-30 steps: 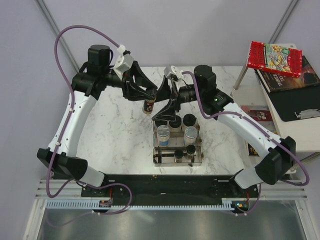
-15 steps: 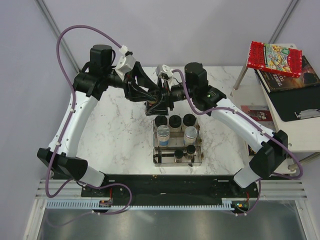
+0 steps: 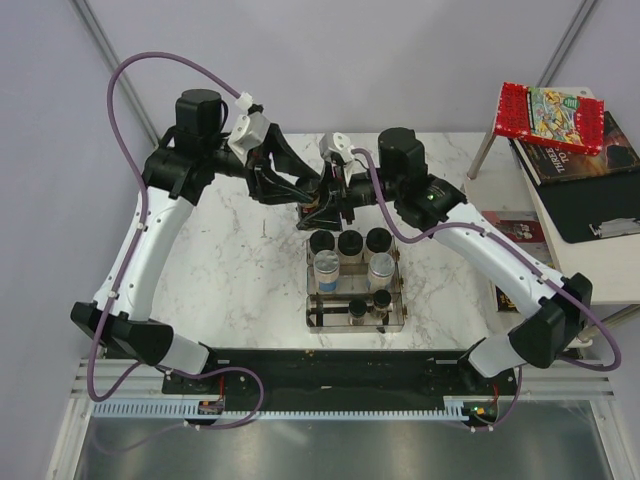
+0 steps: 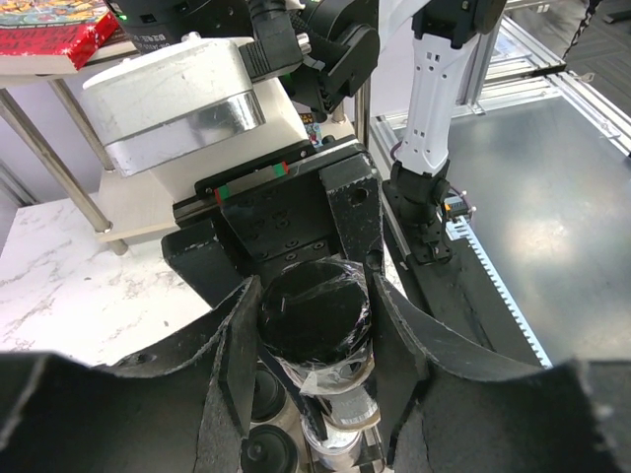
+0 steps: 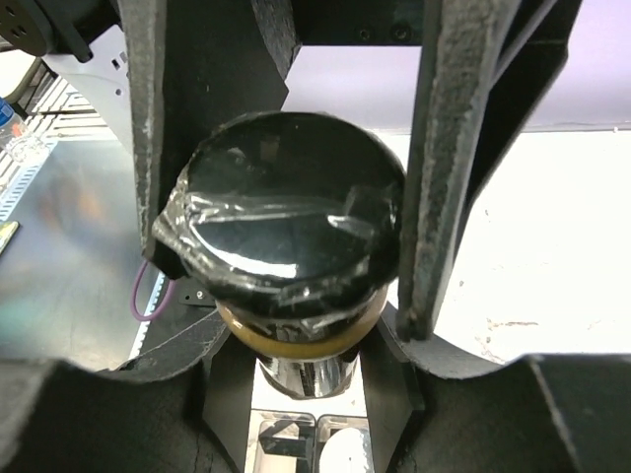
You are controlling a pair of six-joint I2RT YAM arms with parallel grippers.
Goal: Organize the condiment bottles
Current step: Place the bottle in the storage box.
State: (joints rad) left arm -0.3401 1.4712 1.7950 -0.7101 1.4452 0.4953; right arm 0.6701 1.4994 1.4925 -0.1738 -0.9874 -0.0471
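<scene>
Right gripper (image 5: pixel 286 296) now clamps the spice bottle (image 5: pixel 281 212). Left gripper (image 4: pixel 314 340) grips it too: mid-air handover, bottle not racked.

Legible title lettering on the dark book on the right shelf.

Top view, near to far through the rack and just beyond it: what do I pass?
slim dark-capped bottles → silver-capped blue-labelled bottles → black-lidded jars → gripped brown spice bottle
</scene>
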